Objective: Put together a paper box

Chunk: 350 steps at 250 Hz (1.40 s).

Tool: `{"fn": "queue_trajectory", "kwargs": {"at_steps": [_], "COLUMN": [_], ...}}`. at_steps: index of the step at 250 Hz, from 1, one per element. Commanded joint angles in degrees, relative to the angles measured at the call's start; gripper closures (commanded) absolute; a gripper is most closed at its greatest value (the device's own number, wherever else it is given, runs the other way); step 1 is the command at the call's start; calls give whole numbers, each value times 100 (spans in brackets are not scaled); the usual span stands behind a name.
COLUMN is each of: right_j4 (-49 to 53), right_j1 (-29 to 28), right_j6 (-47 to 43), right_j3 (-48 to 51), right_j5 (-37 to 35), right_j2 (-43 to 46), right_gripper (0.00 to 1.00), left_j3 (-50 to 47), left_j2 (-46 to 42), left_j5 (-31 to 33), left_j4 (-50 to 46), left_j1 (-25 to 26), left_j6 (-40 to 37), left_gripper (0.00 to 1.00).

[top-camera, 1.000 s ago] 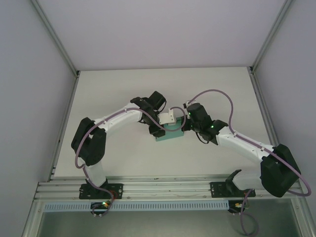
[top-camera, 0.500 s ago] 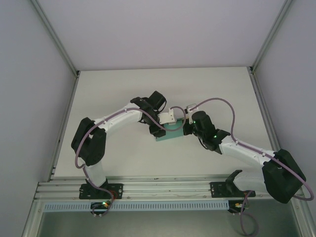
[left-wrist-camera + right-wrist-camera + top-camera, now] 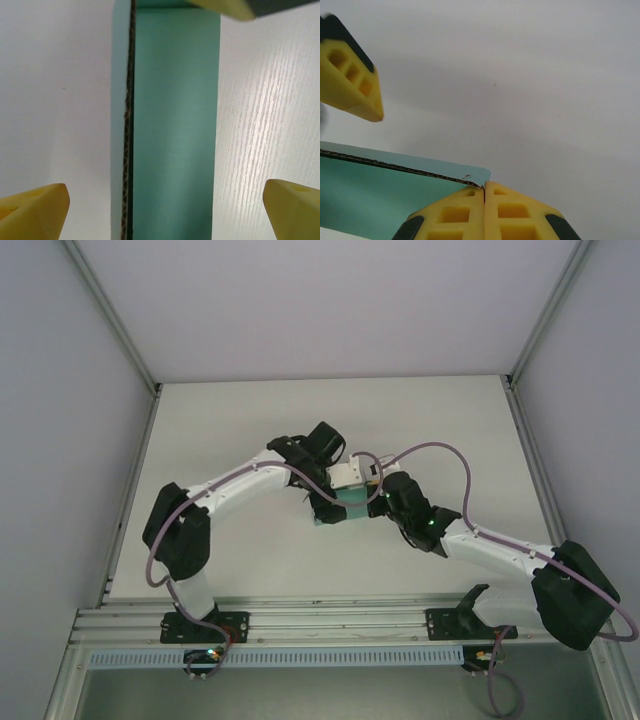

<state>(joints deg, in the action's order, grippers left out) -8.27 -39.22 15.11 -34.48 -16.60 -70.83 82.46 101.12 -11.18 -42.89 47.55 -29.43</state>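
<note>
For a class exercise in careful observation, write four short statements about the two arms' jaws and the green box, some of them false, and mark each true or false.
1. The left gripper has its jaws wide open, astride the paper box. True.
2. The right gripper has its jaws wide open. False: they are shut together, by a corner of the box.
3. The box is red. False: it is teal-green.
4. The box sits near the middle of the table. True.

Teal-green paper box (image 3: 172, 125), yellow fingertips (image 3: 455, 215), white table (image 3: 250, 420)
</note>
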Motion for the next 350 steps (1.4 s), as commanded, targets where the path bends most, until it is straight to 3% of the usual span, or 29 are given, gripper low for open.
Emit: {"fn": "queue_trajectory", "kwargs": {"at_steps": [1, 35, 63, 119, 191, 255, 315, 331, 350], "right_j4": [893, 854, 845, 989, 1108, 1170, 1223, 1242, 1267], "right_j1": [-136, -175, -190, -201, -224, -234, -346, -403, -513], "right_j6": [230, 357, 388, 466, 550, 585, 589, 612, 631], "right_j3": [20, 72, 56, -28, -76, -146, -216, -217, -217], "right_j5": [-316, -388, -314, -308, -423, -467, -584, -698, -914], "right_j2": [-220, -222, -179, -175, -177, -242, -221, -210, -211], "right_gripper": [100, 100, 100, 100, 100, 100, 100, 100, 100], "left_j3": [-154, -688, -1096, -1599, -1446, -1385, -1286, -1282, -1265], "left_j2": [-584, -1230, -1658, -2077, -1742, -1613, -1395, -1350, -1314], "left_j5": [277, 1106, 1406, 962, 644, 670, 676, 632, 484], "left_j4": [158, 457, 362, 614, 692, 604, 580, 638, 665], "left_j1": [-7, -58, -238, -335, -327, -308, -309, -308, -329], "left_j6": [617, 1668, 2650, 3609, 3797, 3896, 3974, 4017, 4103], "left_gripper": [0, 0, 0, 38, 64, 67, 87, 100, 100]}}
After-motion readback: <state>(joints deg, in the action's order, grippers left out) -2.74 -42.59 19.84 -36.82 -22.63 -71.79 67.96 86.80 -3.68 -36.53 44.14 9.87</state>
